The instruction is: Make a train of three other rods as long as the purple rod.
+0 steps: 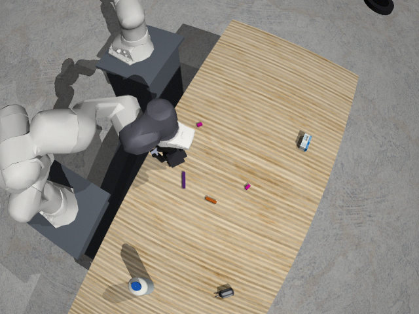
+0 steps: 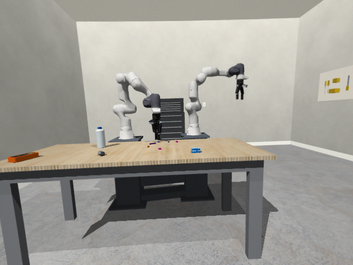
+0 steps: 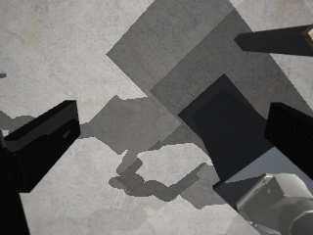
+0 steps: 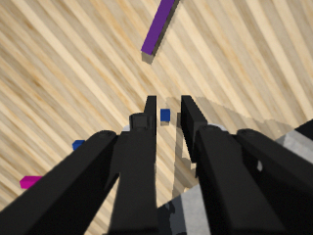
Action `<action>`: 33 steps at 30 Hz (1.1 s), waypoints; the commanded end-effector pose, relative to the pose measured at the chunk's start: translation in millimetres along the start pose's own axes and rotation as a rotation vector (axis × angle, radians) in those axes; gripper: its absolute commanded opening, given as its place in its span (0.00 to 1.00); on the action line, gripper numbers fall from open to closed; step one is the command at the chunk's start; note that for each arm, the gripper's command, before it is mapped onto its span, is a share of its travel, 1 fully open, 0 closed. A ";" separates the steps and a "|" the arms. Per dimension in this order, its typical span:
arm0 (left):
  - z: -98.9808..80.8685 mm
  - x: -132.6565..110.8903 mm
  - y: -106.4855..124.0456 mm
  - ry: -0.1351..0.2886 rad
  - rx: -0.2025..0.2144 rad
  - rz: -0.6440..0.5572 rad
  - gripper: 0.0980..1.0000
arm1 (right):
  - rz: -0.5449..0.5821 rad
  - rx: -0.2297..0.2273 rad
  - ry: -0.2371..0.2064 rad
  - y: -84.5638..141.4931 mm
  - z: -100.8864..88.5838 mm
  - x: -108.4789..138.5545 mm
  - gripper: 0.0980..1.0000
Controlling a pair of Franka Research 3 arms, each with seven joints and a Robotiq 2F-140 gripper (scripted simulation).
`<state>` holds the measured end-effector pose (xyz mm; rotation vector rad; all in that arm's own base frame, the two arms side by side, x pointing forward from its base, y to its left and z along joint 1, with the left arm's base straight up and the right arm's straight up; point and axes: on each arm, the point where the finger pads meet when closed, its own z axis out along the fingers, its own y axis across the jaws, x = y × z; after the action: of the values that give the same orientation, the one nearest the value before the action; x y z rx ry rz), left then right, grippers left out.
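Pale wooden table (image 1: 270, 236) (image 2: 137, 157) (image 4: 235, 44) under scattered rods.

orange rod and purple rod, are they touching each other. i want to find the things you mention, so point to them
Apart: the top view shows bare wood between the orange rod (image 1: 211, 199) (image 2: 148, 146) and the purple rod (image 1: 183, 180) (image 2: 153, 143) (image 4: 158, 26).

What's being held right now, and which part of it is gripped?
Nothing is held. The right pincer has a blue rod between its fingertips in its wrist view, ungripped; the left pincer is open.
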<state>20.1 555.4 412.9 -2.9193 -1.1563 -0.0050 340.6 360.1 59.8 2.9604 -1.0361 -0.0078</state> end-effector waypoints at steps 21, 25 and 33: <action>-0.1 -1.3 0.5 -0.004 0.000 0.004 1.00 | 0.016 0.006 0.003 -2.0 9.0 0.4 0.15; -0.1 -1.3 0.5 -0.004 0.000 0.004 1.00 | 0.016 0.006 0.003 -2.0 9.0 0.4 0.15; -0.1 -1.3 0.5 -0.004 0.000 0.004 1.00 | 0.016 0.006 0.003 -2.0 9.0 0.4 0.15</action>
<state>20.1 555.4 412.9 -2.9193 -1.1563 -0.0050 342.6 361.7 52.1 2.9589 -1.0576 0.0014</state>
